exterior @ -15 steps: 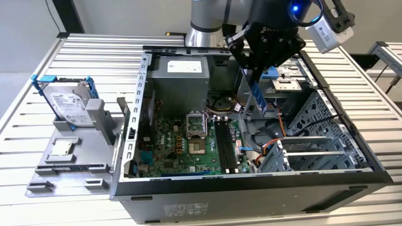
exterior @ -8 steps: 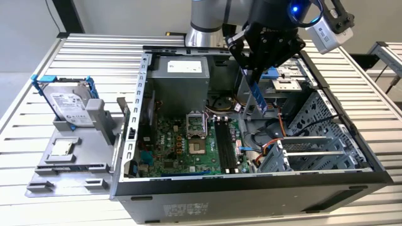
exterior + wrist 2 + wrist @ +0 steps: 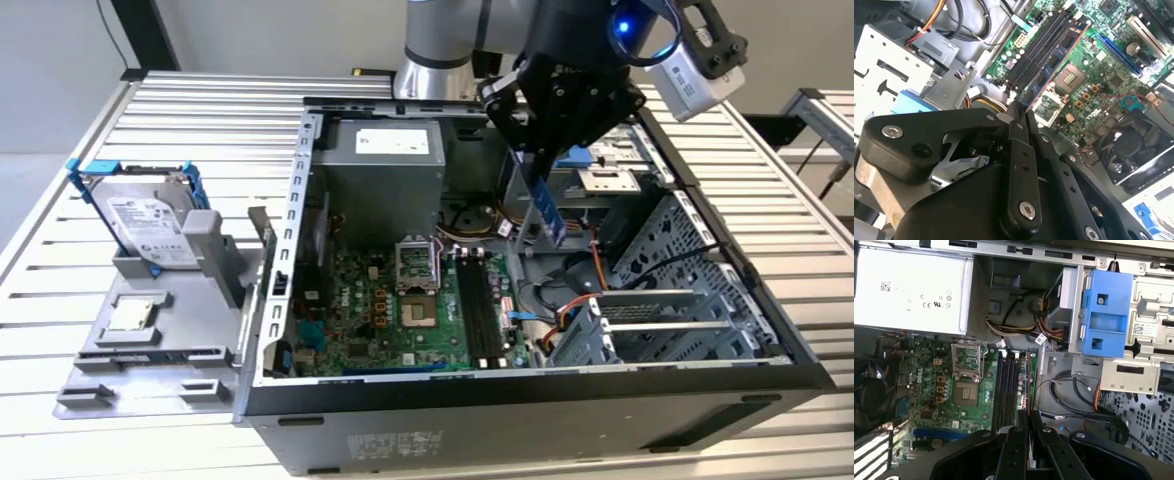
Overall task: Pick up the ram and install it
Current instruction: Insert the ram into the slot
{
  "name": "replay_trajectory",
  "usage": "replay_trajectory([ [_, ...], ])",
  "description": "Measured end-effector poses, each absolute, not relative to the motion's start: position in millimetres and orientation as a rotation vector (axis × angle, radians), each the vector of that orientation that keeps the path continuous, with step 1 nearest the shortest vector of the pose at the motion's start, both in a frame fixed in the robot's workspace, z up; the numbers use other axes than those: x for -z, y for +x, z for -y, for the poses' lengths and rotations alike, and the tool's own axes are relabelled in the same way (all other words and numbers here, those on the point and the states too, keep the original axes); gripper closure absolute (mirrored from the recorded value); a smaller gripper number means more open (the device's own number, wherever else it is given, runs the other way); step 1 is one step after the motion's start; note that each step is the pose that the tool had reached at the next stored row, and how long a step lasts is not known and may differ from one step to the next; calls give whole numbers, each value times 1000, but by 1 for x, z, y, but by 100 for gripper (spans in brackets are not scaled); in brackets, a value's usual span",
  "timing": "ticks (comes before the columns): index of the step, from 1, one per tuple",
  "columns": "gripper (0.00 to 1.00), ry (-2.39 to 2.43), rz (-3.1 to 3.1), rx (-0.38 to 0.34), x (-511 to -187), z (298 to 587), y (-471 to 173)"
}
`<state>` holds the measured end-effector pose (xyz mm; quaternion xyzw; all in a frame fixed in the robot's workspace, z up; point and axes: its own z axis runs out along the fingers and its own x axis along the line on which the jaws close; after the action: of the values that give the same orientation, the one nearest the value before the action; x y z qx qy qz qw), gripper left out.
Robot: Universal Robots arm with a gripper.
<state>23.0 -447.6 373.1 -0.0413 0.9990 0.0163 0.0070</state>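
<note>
This seems to be a robotics lab. An open computer case [image 3: 534, 425] lies on a slatted metal bench [image 3: 200, 100], under a robot arm [image 3: 441, 40].

Silver hard drive [image 3: 138, 213] in a blue frame on a grey stand [image 3: 147, 345], beside the open computer case [image 3: 534, 412].

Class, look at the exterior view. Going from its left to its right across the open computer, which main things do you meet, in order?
hard drive in a blue frame → processor socket → black memory slots → the ram, held above the case → perforated metal drive cage
</note>
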Motion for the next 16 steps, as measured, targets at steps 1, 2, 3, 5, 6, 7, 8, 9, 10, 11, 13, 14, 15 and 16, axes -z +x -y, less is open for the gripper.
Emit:
replay_trajectory([
  [1,100,-128,-3125,-51,-371,447,23],
  [2,100,-128,-3125,-51,-369,447,23],
  [3,100,-126,-3125,-51,-367,447,23],
  [5,100,-117,-3125,-51,-363,447,23],
  [6,100,-101,-3125,-51,-361,447,23],
  [7,100,-80,-3126,-51,-359,447,23],
  [8,100,-50,-3126,-50,-357,447,23],
  [9,100,-22,-3126,-50,-355,447,23],
  [10,100,11,-3126,-50,-353,447,23],
  [11,100,38,-3125,-50,-352,447,23],
  [13,100,79,-3124,-49,-348,447,23],
  [14,100,87,-3123,-49,-346,447,23],
  [15,100,87,-3123,-49,-344,447,23],
  [16,100,87,-3123,-49,-342,447,23],
])
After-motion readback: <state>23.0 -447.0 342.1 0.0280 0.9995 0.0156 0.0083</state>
